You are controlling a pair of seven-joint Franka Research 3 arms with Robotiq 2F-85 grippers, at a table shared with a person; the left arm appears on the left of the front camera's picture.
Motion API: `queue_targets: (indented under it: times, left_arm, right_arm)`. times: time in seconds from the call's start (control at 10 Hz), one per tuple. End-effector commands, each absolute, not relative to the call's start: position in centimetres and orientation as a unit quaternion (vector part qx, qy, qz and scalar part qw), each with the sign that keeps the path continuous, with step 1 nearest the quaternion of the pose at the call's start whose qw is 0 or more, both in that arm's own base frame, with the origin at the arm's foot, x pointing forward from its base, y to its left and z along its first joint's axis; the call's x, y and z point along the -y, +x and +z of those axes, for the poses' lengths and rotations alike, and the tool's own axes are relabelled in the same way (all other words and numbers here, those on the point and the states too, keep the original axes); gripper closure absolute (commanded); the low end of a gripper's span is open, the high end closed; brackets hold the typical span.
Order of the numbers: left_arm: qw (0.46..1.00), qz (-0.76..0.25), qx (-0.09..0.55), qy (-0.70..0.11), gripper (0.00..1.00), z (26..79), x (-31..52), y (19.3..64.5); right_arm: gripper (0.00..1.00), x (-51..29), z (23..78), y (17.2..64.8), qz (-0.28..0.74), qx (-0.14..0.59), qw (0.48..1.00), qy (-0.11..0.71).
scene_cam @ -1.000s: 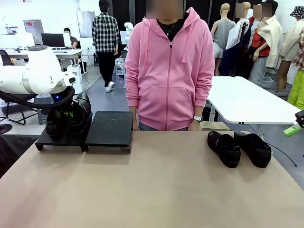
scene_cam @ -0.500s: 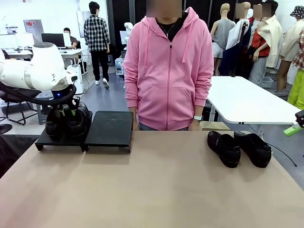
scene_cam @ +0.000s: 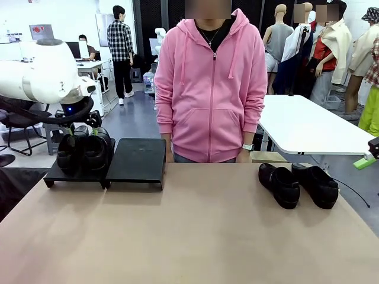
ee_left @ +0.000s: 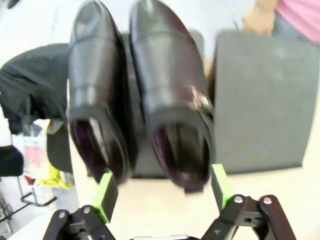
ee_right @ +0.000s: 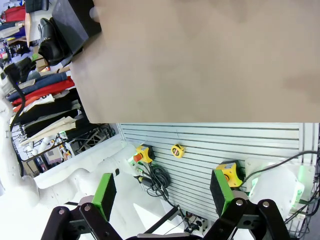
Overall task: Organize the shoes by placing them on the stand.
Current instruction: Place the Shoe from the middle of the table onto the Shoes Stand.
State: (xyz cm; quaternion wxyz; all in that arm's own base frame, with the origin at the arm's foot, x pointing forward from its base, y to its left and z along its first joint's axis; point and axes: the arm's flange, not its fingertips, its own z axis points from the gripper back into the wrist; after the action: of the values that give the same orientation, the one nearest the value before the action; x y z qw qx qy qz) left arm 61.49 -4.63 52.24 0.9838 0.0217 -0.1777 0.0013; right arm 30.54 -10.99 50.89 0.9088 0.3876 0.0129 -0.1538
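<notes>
While two shoes (scene_cam: 83, 152) sat on the left half of the stand (scene_cam: 137, 161) and two more shoes (scene_cam: 283, 186) on the worktop (scene_cam: 189, 236), the left gripper (ee_left: 162, 187), above the first pair, and the right gripper (ee_right: 162, 192) both had their jaws apart.

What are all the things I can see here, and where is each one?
shoes on the stand: two, glossy black, side by side on the left section
shoes on the table: two, glossy black, far right side
stand: one, black, far left of the table; right section bare
table: one, tan, in front
white table: one, behind at the right
person: one, pink hoodie, at the far side
left arm: one, white, over the stand
left gripper: black with green pads, open, just behind the stand's shoes
right gripper: black with green pads, open, nothing between its fingers
</notes>
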Motion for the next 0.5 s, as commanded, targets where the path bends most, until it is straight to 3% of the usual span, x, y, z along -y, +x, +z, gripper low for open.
queue_targets:
  times: [0.0,0.2,0.4]
  left_arm:
    - [0.990,-0.069,0.117,-0.024,0.00,54.8,3.5,55.0]
    - [0.970,-0.211,0.033,-0.120,0.00,56.9,1.8,48.8]
    - [0.941,-0.175,0.047,-0.286,0.00,57.6,0.9,44.0]
  right_arm:
    - [0.00,11.2,51.2,30.6,-0.147,-0.011,0.908,0.393]
    - [0.00,11.2,51.2,30.6,-0.147,-0.011,0.908,0.393]
    - [0.00,11.2,51.2,30.6,-0.147,-0.011,0.908,0.393]
